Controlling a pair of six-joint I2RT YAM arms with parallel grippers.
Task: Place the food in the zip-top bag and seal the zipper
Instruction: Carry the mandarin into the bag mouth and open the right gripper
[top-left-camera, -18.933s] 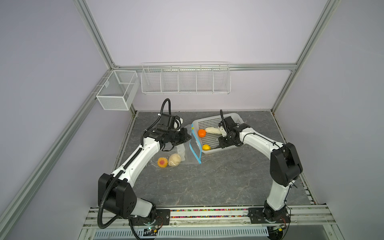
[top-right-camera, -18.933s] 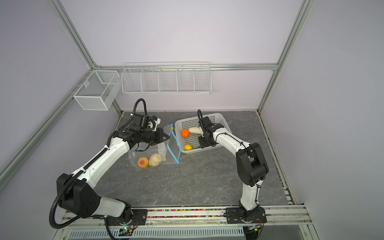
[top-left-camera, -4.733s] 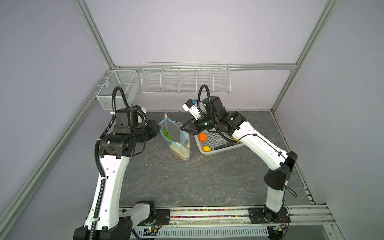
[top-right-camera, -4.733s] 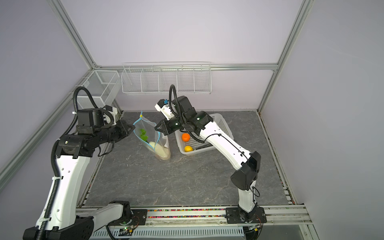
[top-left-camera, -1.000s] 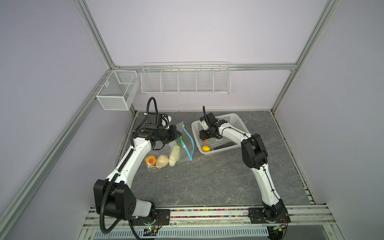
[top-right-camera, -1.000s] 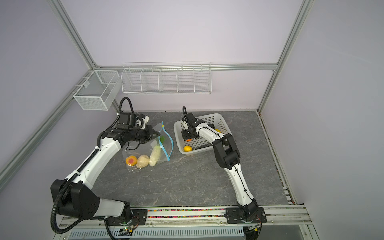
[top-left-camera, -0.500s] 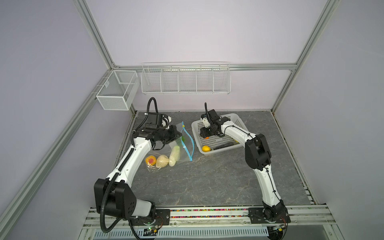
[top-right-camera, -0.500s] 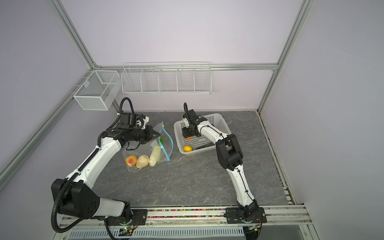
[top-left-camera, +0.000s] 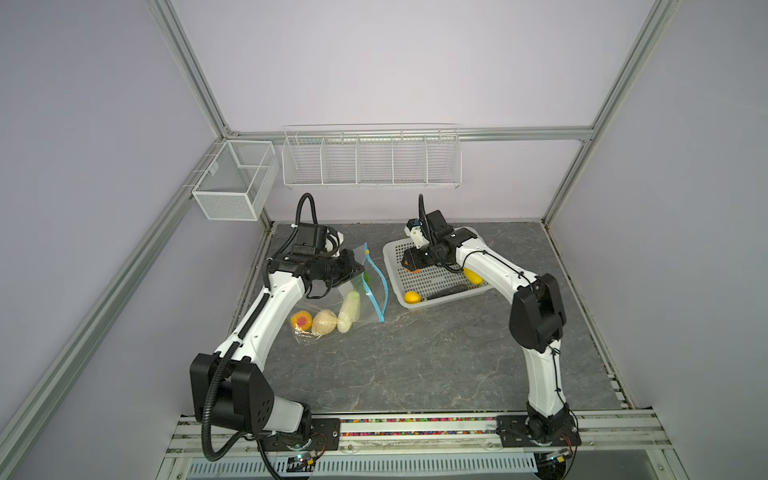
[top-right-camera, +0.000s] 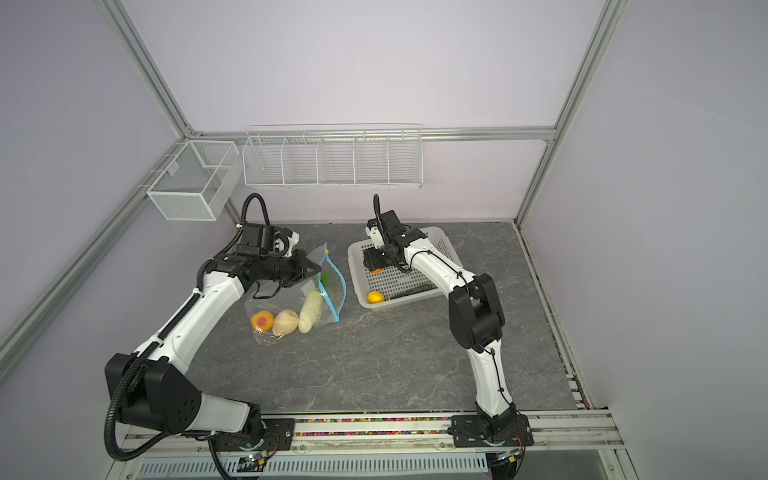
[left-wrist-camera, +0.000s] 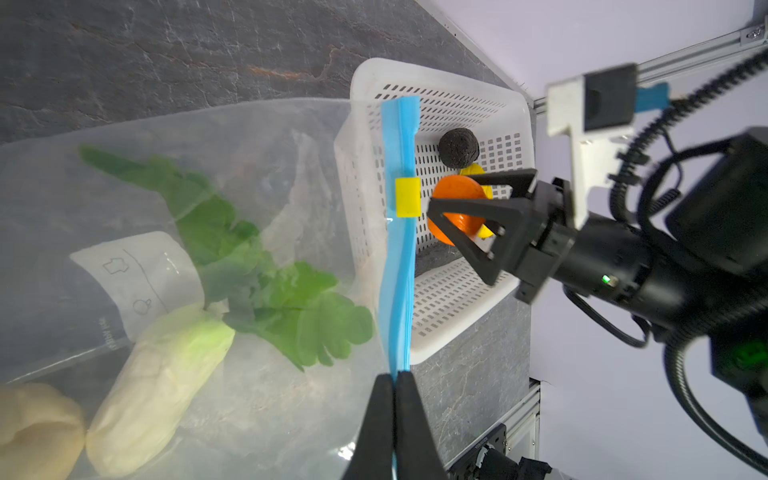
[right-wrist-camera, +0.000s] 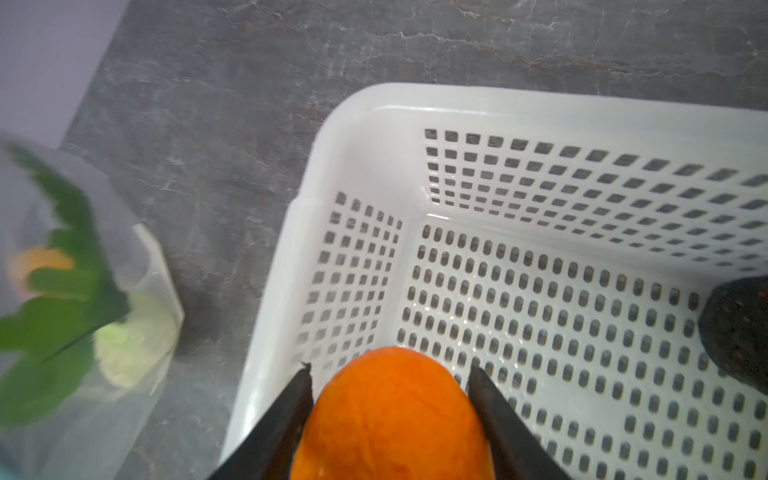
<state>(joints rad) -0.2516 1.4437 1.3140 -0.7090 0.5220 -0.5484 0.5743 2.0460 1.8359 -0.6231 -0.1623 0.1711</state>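
A: Check the right gripper (right-wrist-camera: 390, 368): closed around the orange (right-wrist-camera: 395, 415), a jaw on each flank, inside the basket (right-wrist-camera: 374, 124) at its left end.
B: Noted. Now look at the left gripper (left-wrist-camera: 395, 376): pinched tight on the zipper (left-wrist-camera: 399, 270), holding the left lip of the bag (left-wrist-camera: 249, 145) up, just left of the basket on the table (top-left-camera: 415, 365).
A: Lift straight up first; clear the basket wall before swinging left.
B: Aim for the gap between the two blue lips, near of the yellow slider (left-wrist-camera: 407, 197) at the far end. Not much room, by the look of it.
A: Come down tilted, nose past the lips, then let go deep, beside the greens (left-wrist-camera: 257, 282).
B: Avoid brushing the strip; probably enough to tug it out of the pinch or fold the mouth flat.
A: Squeeze no harder, either; likely a hard, slick toy, apt to pop out.
B: Leave for later: yellow fruit (top-left-camera: 412, 297) at the basket's near edge, dark piece (left-wrist-camera: 458, 147) to its right.
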